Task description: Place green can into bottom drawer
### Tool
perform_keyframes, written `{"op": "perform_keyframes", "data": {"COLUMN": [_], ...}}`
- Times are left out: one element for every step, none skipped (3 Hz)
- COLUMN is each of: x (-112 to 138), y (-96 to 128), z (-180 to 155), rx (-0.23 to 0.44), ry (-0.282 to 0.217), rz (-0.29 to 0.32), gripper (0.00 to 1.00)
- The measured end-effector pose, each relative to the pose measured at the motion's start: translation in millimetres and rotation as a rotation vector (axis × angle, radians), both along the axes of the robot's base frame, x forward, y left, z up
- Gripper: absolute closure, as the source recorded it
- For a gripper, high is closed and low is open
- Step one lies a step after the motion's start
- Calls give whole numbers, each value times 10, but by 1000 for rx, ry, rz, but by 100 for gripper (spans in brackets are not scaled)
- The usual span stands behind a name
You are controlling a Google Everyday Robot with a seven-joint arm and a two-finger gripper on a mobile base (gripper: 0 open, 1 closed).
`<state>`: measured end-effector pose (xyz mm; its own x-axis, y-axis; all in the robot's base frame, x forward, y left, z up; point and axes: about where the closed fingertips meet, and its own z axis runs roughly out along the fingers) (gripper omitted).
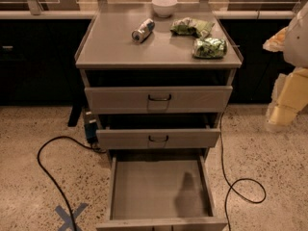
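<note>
On the far left I see a black cable [44, 170] looping over the speckled floor, with a blue tape cross [70, 216] near it. The bottom drawer [144, 189] is pulled out and its grey floor is bare. On the cabinet top [110, 47] a silver-white can [143, 30] lies on its side, then a white bowl [164, 6] at the back and a wrinkly green bag [191, 27]. The green can [209, 47] lies near the top's right front corner. The gripper [286, 100] hangs at the right edge, apart from the cabinet. It is open.
</note>
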<state>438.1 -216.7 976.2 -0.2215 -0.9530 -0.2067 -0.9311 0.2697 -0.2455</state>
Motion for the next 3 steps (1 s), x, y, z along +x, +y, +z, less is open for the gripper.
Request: {"op": "perform_keyframes", "data": {"x": [0, 74, 469], "y": [0, -1, -77], "z": [0, 43, 71], "rx": [0, -12, -48], "ry": [0, -30, -83], "rz": [0, 3, -2], "gripper": [0, 0, 0]}}
